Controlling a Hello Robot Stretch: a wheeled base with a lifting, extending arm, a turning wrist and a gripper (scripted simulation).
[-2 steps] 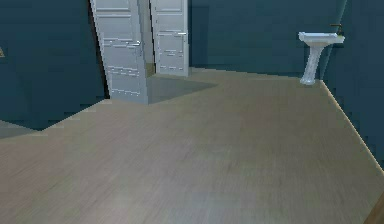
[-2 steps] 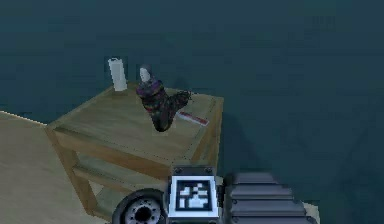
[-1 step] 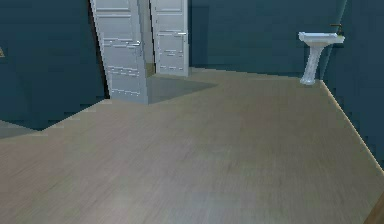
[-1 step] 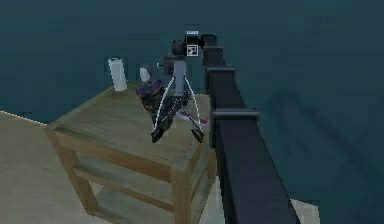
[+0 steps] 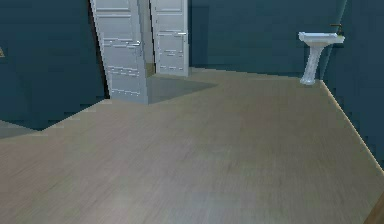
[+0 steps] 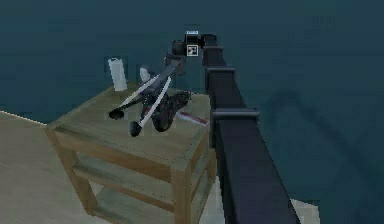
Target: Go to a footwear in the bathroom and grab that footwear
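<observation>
My gripper [image 6: 130, 118] reaches out over a small wooden table [image 6: 95, 135] against the dark teal wall in the arm side view. The dark arm [image 6: 235, 130] rises from the bottom edge, with its white marker squares [image 6: 192, 42] at the far end. The thin fingers [image 6: 150, 98] slant down and left across the tabletop. Behind them on the table lies a dark lumpy thing [image 6: 178, 104], possibly the footwear, with a pinkish strip [image 6: 196, 119] beside it. I cannot tell whether the gripper holds anything.
A pale upright container [image 6: 117, 73] stands at the table's back corner; the table has a lower shelf [image 6: 110, 180]. In the forward view, a white pedestal sink [image 5: 320, 48] stands at the far right, white panelled doors [image 5: 125, 50] at the back left, and bare wooden floor [image 5: 190, 150] between.
</observation>
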